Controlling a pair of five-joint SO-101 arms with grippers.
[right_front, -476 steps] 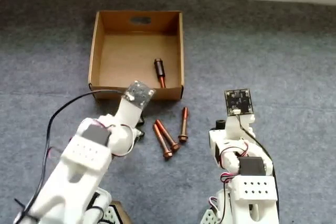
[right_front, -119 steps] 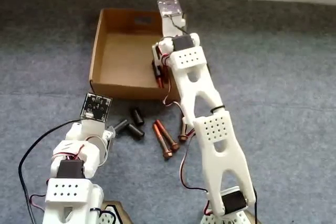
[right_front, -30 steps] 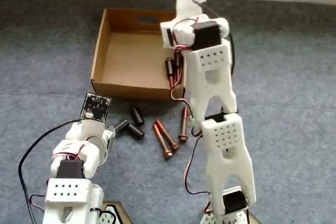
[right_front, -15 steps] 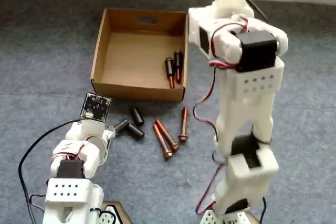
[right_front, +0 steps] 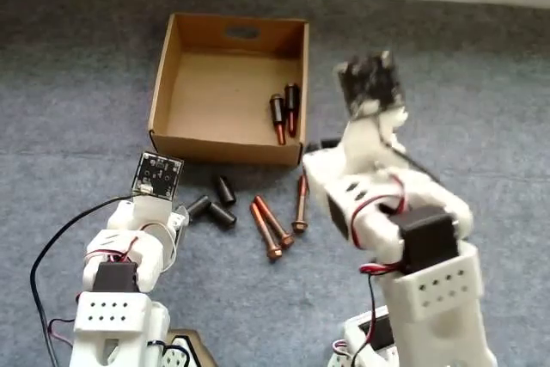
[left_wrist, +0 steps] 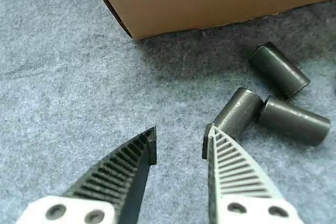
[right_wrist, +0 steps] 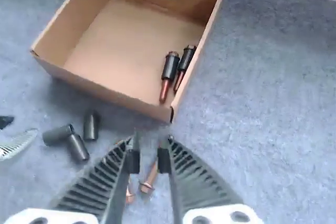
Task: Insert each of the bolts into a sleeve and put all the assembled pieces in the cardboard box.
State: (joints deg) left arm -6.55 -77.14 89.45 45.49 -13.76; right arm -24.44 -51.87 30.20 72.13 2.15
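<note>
At the left of the grey carpet (right_front: 481, 83), the left gripper (left_wrist: 179, 141) rests low with its jaws spread and nothing between them, one fingertip just beside the nearest of three dark sleeves (left_wrist: 239, 111) that lie loose in front of the cardboard box (right_front: 163, 83). Two of those sleeves touch end to side and the third lies a little apart, nearer the box wall. Inside the box, against its right wall, two assembled pieces (right_front: 284, 113) lie side by side (each a bolt with a sleeve over its upper part). Just right of the sleeves, three bare copper-coloured bolts (right_front: 275, 225) wait on the carpet, two of them close together at a slant and one apart, nearly upright in the high view. Above them hangs the right gripper (right_wrist: 148, 153), its jaws a little apart and holding nothing. With two pieces boxed and three to go, the step in hand appears to be picking up the next pair of parts. The lone bolt looks the cleaner pick, gripped near its head so the shank sticks out free. The left gripper would do best to clamp the nearest sleeve across its middle, leaving the bore open toward the other arm.
</note>
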